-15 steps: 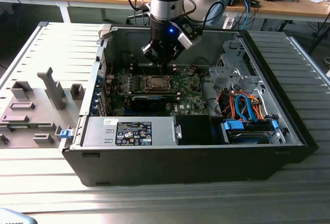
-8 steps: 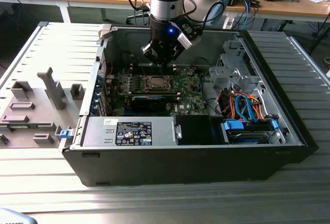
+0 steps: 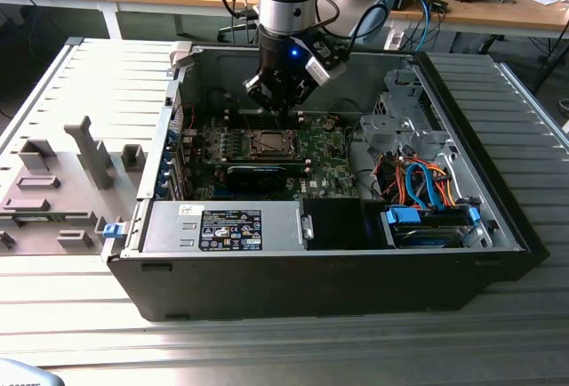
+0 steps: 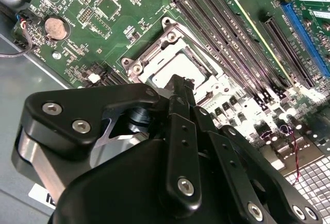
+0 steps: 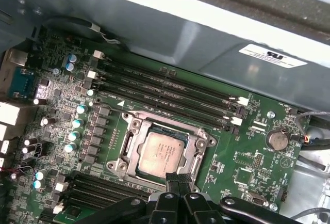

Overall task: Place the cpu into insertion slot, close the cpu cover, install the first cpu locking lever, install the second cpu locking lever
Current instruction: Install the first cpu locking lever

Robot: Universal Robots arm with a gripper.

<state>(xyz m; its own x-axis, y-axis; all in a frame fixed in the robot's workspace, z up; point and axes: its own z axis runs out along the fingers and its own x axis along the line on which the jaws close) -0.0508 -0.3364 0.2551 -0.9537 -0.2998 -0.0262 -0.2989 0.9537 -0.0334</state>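
The end effector (image 5: 178, 181) hangs low inside the open computer case (image 3: 498, 253), fingers pressed together with nothing between them, tips above the insertion slot (image 5: 135, 140). The cpu (image 5: 161, 154) already lies flat in that slot, and the cpu cover (image 5: 202, 142) is down around it, framing the grey lid. The chip is judged light, rigid and fragile underneath; any handling should be by its edges only, and the thin cover and its levers by their free ends. Beyond the slot, long black memory slots (image 5: 170, 94) run close alongside; a coin cell (image 5: 277, 139) and upright capacitors (image 5: 76, 123) crowd the green motherboard (image 5: 242, 167), limiting clearance.
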